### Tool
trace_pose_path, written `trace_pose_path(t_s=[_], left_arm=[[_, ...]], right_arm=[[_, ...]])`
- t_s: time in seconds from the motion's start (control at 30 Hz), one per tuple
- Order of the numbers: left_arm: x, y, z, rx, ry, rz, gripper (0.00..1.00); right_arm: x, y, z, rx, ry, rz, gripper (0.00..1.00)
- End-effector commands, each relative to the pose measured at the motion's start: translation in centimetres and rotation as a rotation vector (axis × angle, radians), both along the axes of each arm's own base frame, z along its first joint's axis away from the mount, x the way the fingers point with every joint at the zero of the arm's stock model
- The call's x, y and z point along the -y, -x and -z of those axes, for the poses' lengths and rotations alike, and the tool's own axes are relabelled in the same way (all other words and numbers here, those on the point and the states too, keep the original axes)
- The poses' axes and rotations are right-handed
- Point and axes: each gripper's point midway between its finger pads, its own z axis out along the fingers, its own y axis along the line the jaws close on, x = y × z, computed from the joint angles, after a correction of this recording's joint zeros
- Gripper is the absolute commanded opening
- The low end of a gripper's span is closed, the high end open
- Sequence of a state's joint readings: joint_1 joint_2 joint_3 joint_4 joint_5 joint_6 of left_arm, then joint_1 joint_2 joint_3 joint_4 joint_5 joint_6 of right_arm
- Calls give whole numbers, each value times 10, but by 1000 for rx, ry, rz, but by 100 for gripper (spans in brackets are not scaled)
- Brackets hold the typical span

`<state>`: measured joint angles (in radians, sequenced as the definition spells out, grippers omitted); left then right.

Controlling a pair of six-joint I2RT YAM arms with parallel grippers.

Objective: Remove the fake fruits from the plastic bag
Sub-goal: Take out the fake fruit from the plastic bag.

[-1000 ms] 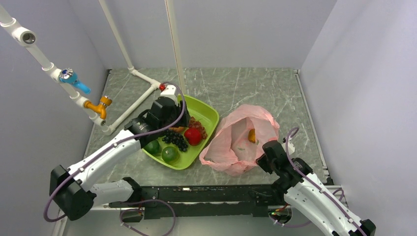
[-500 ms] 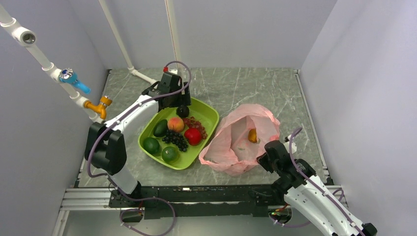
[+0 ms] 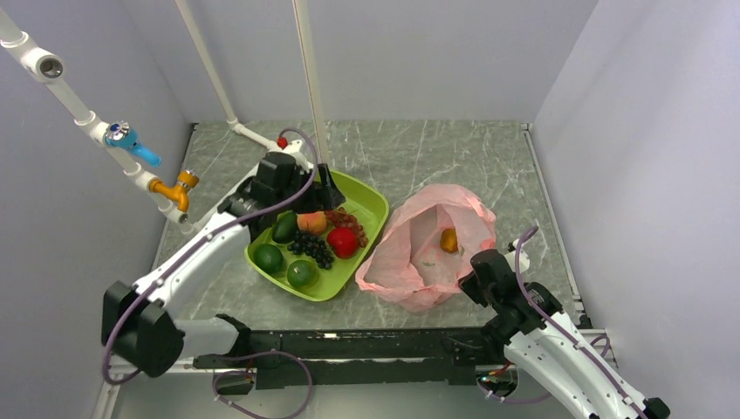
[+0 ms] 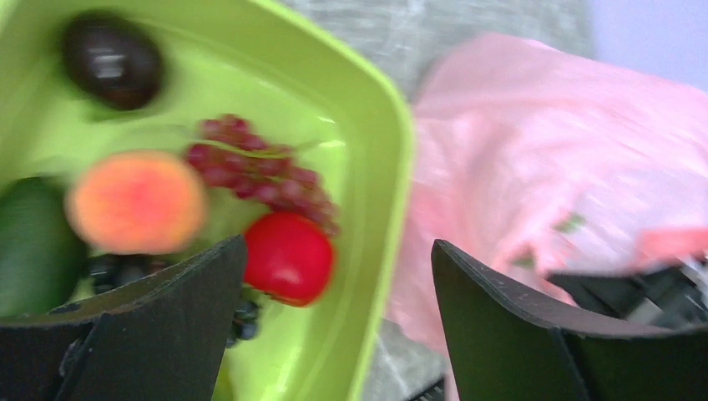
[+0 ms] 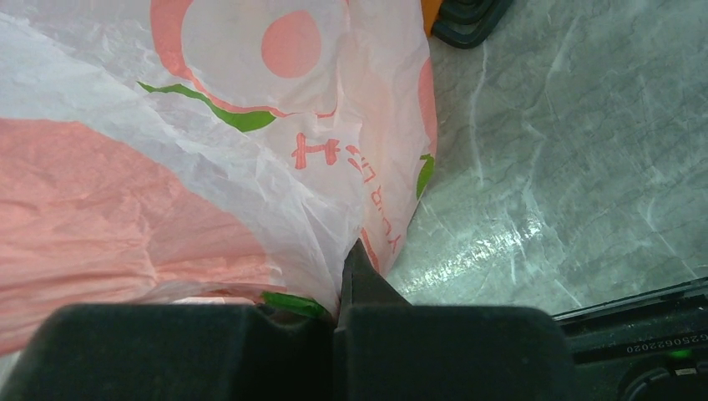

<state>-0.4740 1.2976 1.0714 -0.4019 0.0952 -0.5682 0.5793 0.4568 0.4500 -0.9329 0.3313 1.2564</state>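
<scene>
My left hand point(image 4: 338, 251) hangs spread wide over the lime-green plastic tray point(image 3: 373, 206); my right hand point(image 5: 342, 288) pinches the crinkly translucent pink plastic bag point(image 3: 410, 262).
The tray holds 2 round green plastic fruits point(image 3: 302, 273), a dark purple grape bunch point(image 3: 311, 247), an orange peach point(image 3: 311, 222) and a glossy red plastic apple point(image 3: 342, 242). Just right of it on the grey marbled tabletop point(image 3: 436, 148), the bag lies open with 1 small orange fruit point(image 3: 448, 239) inside, its near edge nipped.

Pink bag point(image 5: 167, 125) with green-and-red print — lime-green tray point(image 4: 392, 167), red apple point(image 4: 288, 257), grey-veined table point(image 5: 568, 167)
</scene>
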Motion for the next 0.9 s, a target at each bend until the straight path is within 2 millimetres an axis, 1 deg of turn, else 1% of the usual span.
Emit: trace_pose_path(t_s=[0.0,0.07,0.17,0.2,0.23,0.27,0.3,0.33,0.37,0.47,0.57,0.7,0.83,0.87], left_arm=[[67,44,-60,136,258,249,88],[95,66,-68,158,290,327,90],[147,101,-80,181,375,478,91],[165,108,-76,183,383,513,90],[179,116,-80,197,390,542,88],[195,119,-68,179,364,556,82],[207,122,-62,171,345,569,74],[220,126,-55,168,323,583,68],[230,128,-48,171,300,587,66],[253,128,-26,195,227,579,64],[266,119,5,175,157,551,61],[287,107,37,189,137,548,62],[307,89,59,223,96,505,67],[313,83,59,243,91,498,70]], right_arm=[[3,-5,-13,43,6,13,0],[4,-3,-13,40,8,13,0],[7,0,-10,22,16,25,0],[8,1,-9,15,16,30,0],[8,3,-9,11,13,33,0],[8,3,-10,10,7,35,0],[7,3,-11,13,1,33,0],[7,3,-12,20,-2,30,0],[7,2,-15,28,-2,32,0],[12,0,-23,54,8,45,0],[13,0,-28,71,11,46,0],[9,-1,-22,70,-2,31,0],[7,-1,-21,61,-6,21,0],[7,-1,-21,61,-4,19,0]])
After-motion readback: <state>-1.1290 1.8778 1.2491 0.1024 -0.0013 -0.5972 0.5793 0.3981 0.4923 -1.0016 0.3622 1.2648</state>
